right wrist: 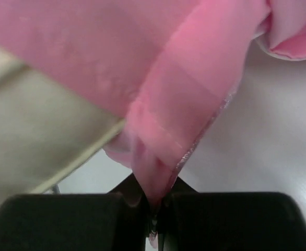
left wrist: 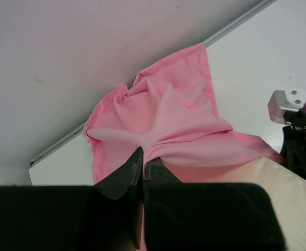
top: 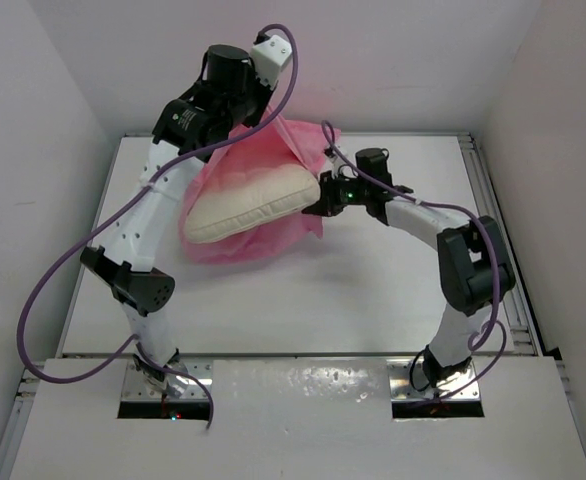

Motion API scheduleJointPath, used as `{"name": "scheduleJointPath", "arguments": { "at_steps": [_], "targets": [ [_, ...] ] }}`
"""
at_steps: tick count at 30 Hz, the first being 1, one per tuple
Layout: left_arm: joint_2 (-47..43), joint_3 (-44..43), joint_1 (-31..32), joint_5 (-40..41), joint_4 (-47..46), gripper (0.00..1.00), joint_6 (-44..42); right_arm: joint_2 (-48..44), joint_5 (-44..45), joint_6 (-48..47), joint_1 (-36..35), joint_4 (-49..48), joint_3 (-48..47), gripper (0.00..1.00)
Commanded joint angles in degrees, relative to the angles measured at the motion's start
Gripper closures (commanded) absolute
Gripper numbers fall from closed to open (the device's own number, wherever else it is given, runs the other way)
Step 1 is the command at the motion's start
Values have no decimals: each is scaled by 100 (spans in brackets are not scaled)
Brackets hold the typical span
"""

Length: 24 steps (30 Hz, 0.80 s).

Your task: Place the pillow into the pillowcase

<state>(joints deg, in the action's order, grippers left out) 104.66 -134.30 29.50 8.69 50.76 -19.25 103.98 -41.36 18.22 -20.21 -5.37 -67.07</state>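
Observation:
The cream pillow [top: 248, 203] lies at the table's back middle, partly wrapped by the pink pillowcase [top: 293, 140], which bunches behind and beneath it. My left gripper [top: 256, 112] is raised above the pillow's far side and is shut on a pinch of the pillowcase [left wrist: 163, 120]; the pillow's edge shows at the lower right of the left wrist view [left wrist: 278, 193]. My right gripper [top: 323, 195] is at the pillow's right end, shut on a fold of the pillowcase [right wrist: 184, 104], with the pillow [right wrist: 33, 130] to its left.
The white table [top: 373, 290] is boxed in by white walls, with a metal rail [top: 493, 200] along its right edge and another along the back edge [left wrist: 64, 144]. The right arm's wrist [left wrist: 299, 130] shows close to the pillow in the left wrist view.

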Motion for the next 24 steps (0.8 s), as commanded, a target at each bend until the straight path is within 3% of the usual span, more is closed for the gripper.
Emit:
{"name": "scheduleJointPath", "arguments": {
  "at_steps": [1,4,10,12,16,17,20,21,24],
  "targets": [
    [-420,-61,-110,124,-831,100,-44,-676,-328,752,104,-569,175,100],
    [-359,97,-251,194,-963,100,-88,-1491,-635,1514,149,-1228,396,100],
    [-87,185,-567,239,-1375,99,-158,-2268,-760,3019,52,-2653,-937,100],
    [-43,194,-585,195,-1402,90,-167,-2216,-409,3326,52,-2847,-1553,100],
    [-165,229,-585,-305,-1324,46,-167,-1926,382,3846,61,-3023,-2152,100],
    [-200,229,-585,-385,-1254,29,-185,-1856,531,3917,69,-3040,-2335,100],
    [-376,194,-612,-640,-1157,6,-220,-1557,1208,4198,96,-3058,-2652,100],
    [-463,176,-638,-658,-1139,2,-220,-1487,1375,4225,139,-2971,-2749,100],
    [-578,-26,-743,-649,-1060,0,-185,-1171,1955,4270,175,-2682,-3250,100]
  ]
}}
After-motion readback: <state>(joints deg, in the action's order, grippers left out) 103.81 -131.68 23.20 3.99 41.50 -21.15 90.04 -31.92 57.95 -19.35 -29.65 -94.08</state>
